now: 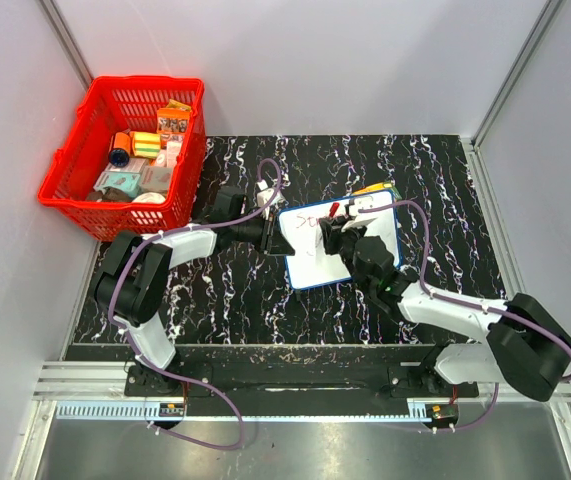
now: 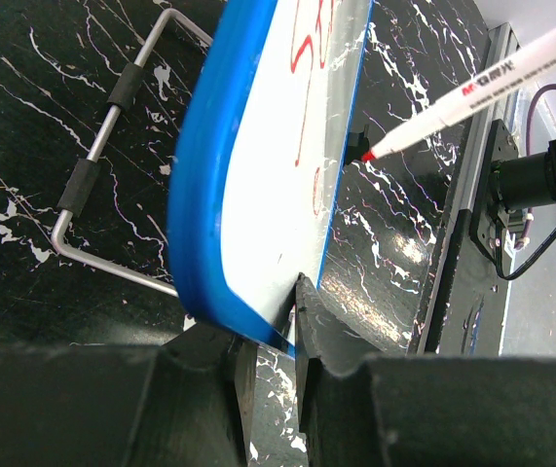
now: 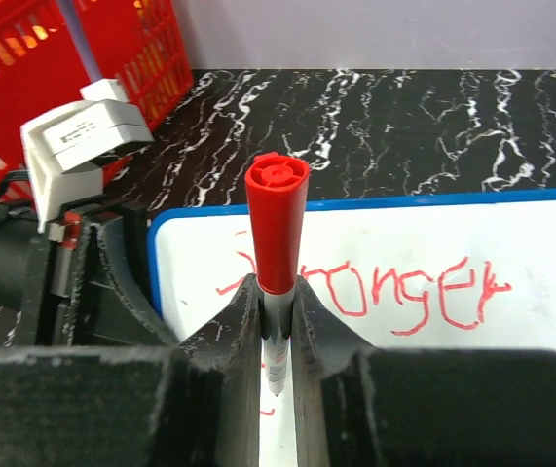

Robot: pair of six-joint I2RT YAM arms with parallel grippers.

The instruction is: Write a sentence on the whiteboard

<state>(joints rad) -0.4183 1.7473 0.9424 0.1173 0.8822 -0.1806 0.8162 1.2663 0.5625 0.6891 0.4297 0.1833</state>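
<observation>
**Station Status: Whiteboard Writing, Two Arms**

1. Arms: two. Both bases are bolted at the near edge of the table [image 1: 445, 200] and both reach forward to the middle of it.
2. Grippers: two.
   - The left gripper [image 1: 268, 232] [image 2: 276, 331] is clamped on the left edge of the whiteboard [image 1: 315, 262] [image 2: 287, 146] [image 3: 511, 331].
   - The right gripper [image 1: 337, 222] [image 3: 278, 292] is closed on the marker [image 1: 335, 208] [image 2: 472, 92] [image 3: 277, 219]. The red cap end points up and the tip points down over the board. Contact between tip and board cannot be confirmed.
3. Whiteboard: one, blue-framed, at the centre of the table between the two grippers.
4. Sentence [image 1: 310, 222] [image 2: 312, 58] [image 3: 394, 292]: one line in red ink along the far part of the board, reading "Stronger". One small red mark lies below its start.
5. Wire bracket [image 2: 112, 107]: one, the board's own stand, behind and under the board.
6. Orange box [image 1: 375, 189]: one, showing past the far right corner of the board.
7. Basket [image 1: 147, 82]: one, red, at the far left corner. It holds small packages; their count cannot be determined.

Surface: black with white marbling. Room: plain light walls [image 1: 315, 60] enclose the left, far and right sides.
</observation>
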